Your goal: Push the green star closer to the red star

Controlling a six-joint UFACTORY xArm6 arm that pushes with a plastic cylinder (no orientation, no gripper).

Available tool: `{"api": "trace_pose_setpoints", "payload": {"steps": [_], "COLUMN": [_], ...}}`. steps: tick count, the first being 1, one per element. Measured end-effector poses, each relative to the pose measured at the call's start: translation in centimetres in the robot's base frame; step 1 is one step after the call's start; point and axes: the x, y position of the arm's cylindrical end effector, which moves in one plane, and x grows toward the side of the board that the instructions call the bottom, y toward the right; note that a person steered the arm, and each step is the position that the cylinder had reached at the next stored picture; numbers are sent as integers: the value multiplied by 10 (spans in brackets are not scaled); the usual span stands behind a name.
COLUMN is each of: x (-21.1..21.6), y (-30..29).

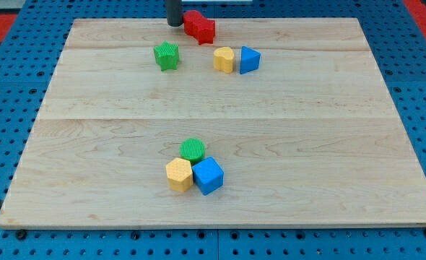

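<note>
The green star (167,55) lies on the wooden board (90,144) near the view's top, left of centre. The red star (199,27) lies up and to its right, close to the board's top edge. A small gap of bare wood separates the two. My tip (175,24) rests at the board's top edge, just left of the red star and above the green star. It is very near the left side of the red round block between it and the red star; I cannot tell whether it touches.
A yellow block (224,59) and a blue triangular block (249,60) sit side by side right of the green star. A green cylinder (193,149), a yellow hexagonal block (179,175) and a blue cube (208,175) cluster near the view's bottom centre.
</note>
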Motion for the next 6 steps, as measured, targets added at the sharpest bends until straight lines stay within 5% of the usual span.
{"api": "trace_pose_setpoints", "payload": {"steps": [3,4,6], "x": [79,104,64], "y": [-116,-69,19]}}
